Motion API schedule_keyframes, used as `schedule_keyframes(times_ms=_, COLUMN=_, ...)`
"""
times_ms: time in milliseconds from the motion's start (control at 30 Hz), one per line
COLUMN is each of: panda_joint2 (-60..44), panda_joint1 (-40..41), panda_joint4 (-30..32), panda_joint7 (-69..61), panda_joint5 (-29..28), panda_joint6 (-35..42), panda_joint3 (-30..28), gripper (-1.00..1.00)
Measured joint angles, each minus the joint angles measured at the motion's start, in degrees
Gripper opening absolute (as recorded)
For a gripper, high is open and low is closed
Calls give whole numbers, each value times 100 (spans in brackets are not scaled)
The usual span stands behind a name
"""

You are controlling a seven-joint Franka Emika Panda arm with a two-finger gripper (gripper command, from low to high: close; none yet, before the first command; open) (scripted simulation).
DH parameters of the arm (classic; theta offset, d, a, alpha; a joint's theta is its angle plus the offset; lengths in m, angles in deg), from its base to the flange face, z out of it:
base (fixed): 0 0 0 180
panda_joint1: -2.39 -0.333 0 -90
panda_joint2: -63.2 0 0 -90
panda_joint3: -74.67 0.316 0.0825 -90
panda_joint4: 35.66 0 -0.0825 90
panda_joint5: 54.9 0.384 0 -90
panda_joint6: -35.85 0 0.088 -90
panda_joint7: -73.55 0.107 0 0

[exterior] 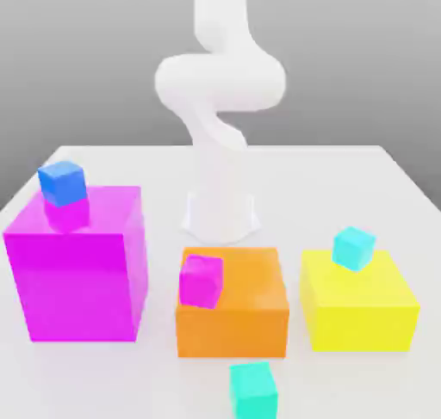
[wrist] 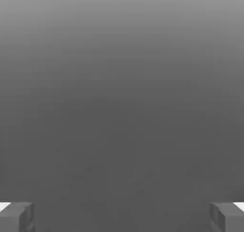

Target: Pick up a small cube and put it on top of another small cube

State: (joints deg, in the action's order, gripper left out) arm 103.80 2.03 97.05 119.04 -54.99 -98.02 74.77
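Note:
The small sea-green cube (exterior: pixel 253 390) rests on the white table (exterior: pixel 379 185) at the front, just ahead of the orange block (exterior: pixel 241 318). A small magenta cube (exterior: pixel 201 280) sits on the orange block's top, toward the exterior view's left. A small sky-cyan cube (exterior: pixel 353 248) sits on the yellow block (exterior: pixel 357 310). A small blue cube (exterior: pixel 62 183) sits on another small magenta cube, which stands on the big magenta block (exterior: pixel 77 275). In the hand view my gripper (wrist: pixel 122 219) is open, its grey fingertips (wrist: pixel 16 217) far apart, with nothing between them and plain grey beyond.
The white arm (exterior: pixel 220 90) rises from its base (exterior: pixel 220 215) behind the orange block and bends upward out of the picture. The three big blocks stand in a row across the front half of the table, with narrow gaps between them.

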Motion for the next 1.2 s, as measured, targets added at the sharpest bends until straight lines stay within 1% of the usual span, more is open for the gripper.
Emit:
schedule_keyframes(times_ms=833, panda_joint2=-5228, panda_joint1=-297, panda_joint4=913, panda_joint7=-353, panda_joint5=-80, panda_joint6=-2106, panda_joint3=150, gripper=0)
schedule_keyframes(times_ms=1000, panda_joint2=-6266, panda_joint1=-358, panda_joint4=786, panda_joint7=-337, panda_joint5=-121, panda_joint6=-2878, panda_joint3=94, gripper=0)
schedule_keyframes(times_ms=1033, panda_joint2=-6398, panda_joint1=-363, panda_joint4=763, panda_joint7=-331, panda_joint5=-128, panda_joint6=-2985, panda_joint3=87, gripper=-100)
schedule_keyframes(times_ms=1200, panda_joint2=-6398, panda_joint1=-364, panda_joint4=763, panda_joint7=-322, panda_joint5=-137, panda_joint6=-2984, panda_joint3=90, gripper=-100)
